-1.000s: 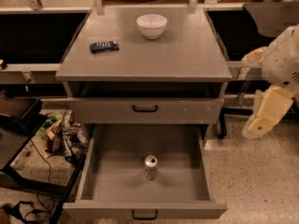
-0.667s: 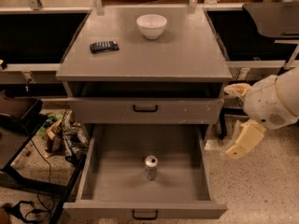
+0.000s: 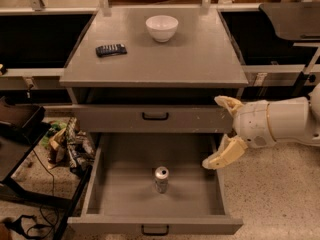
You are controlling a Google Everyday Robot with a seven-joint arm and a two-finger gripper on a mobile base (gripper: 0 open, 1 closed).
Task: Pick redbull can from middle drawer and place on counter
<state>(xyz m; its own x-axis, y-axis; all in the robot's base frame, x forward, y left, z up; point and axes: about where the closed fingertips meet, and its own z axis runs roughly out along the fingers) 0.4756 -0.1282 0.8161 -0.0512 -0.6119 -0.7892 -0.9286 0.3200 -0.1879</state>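
Observation:
The redbull can [image 3: 161, 179] stands upright on the floor of the open middle drawer [image 3: 115, 196], near its centre. The counter [image 3: 200, 59] is the grey cabinet top above it. My gripper [image 3: 221, 132] comes in from the right on a white arm. It is open, with one cream finger [image 3: 227, 104] up by the upper drawer front and the other finger [image 3: 225, 154] over the drawer's right wall. It is empty and sits right of and above the can.
A white bowl [image 3: 161, 27] and a black remote [image 3: 111, 49] rest on the counter. The shallower upper drawer front [image 3: 155, 118] is shut. A dark cart [image 3: 15, 144] and clutter [image 3: 67, 144] stand to the left of the drawer. Speckled floor [image 3: 280, 194] lies on the right.
My arm has moved left and down from the right edge, bringing the gripper to the right side of the open drawer. The can has not moved.

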